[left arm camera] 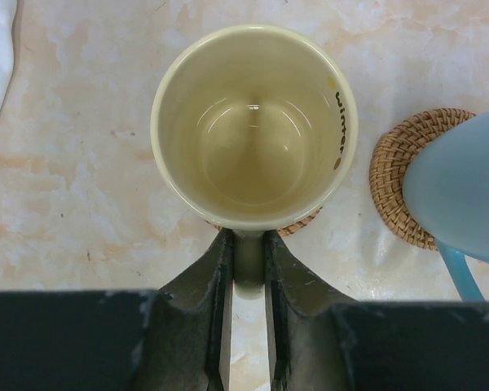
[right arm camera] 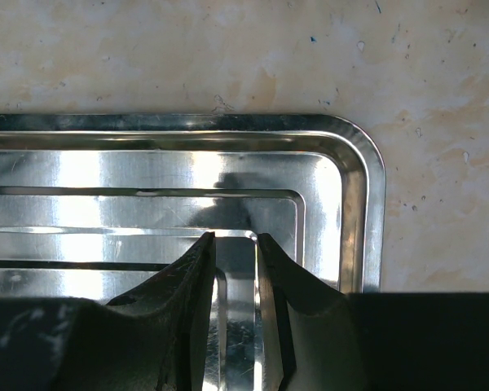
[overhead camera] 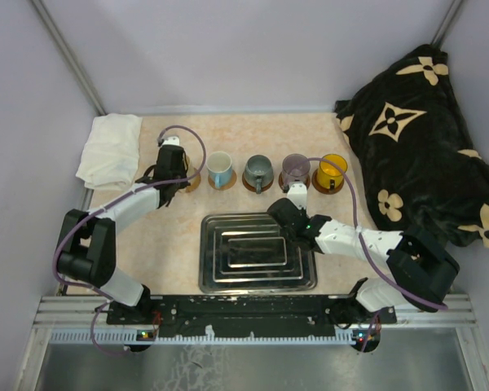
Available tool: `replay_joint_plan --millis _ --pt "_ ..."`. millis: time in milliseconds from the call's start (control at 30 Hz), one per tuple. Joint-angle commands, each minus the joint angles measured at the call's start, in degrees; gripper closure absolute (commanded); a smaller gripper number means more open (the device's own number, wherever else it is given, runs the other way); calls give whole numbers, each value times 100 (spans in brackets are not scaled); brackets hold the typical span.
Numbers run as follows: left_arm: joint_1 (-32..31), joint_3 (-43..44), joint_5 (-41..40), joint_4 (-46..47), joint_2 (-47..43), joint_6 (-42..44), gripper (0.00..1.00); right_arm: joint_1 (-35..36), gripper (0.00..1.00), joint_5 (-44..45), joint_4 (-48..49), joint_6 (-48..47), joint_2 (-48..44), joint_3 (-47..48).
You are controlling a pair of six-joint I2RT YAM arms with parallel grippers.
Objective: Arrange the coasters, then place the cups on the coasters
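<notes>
Several cups stand in a row on round woven coasters: light blue with white inside [overhead camera: 219,169], grey [overhead camera: 257,171], purple [overhead camera: 295,169], orange-yellow [overhead camera: 332,171]. My left gripper [overhead camera: 179,173] sits at the row's left end and covers the cream-yellow cup from above. In the left wrist view that cup [left arm camera: 253,122] stands upright on its coaster [left arm camera: 306,225], and the left gripper [left arm camera: 248,236] is opening around its handle. The neighbouring coaster [left arm camera: 395,175] carries the blue cup [left arm camera: 464,187]. My right gripper [overhead camera: 277,213] [right arm camera: 235,238] hovers over the tray's far right corner, jaws slightly apart and empty.
A rectangular metal tray [overhead camera: 228,277] [right arm camera: 147,171] lies in front of the cups, between the arms. A folded white cloth [overhead camera: 110,151] lies at the back left. A black blanket with cream flowers [overhead camera: 424,130] is heaped along the right side.
</notes>
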Motion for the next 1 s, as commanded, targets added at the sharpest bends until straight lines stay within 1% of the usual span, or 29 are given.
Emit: replay_joint_plan --millis 0,67,100,133,167,233,400,533,800,967 --pt "-24 -34 168 -105 -23 67 75 -20 72 101 220 28 -59 87" --pt "-24 -8 179 -93 -18 73 70 -20 72 108 209 28 -67 88" --pt "-24 2 190 -93 -20 68 66 -25 72 110 209 21 -75 86" --pt "-24 23 192 -93 -18 68 59 -24 72 116 207 19 -78 87" --pt "-23 29 192 -90 -24 72 56 -21 72 119 193 23 -84 87" --pt "-24 46 189 -90 -39 84 52 -22 72 127 192 25 -92 80" --pt "-23 49 121 -159 -103 80 46 -16 72 138 192 32 -107 70" --pt "-22 59 77 -359 -185 -9 42 -15 72 138 185 36 -103 70" --pt "-31 -80 -263 -803 -513 -333 40 0 72 154 167 72 -154 29" --pt "-33 -81 -383 -955 -546 -436 40 14 72 154 157 75 -155 30"
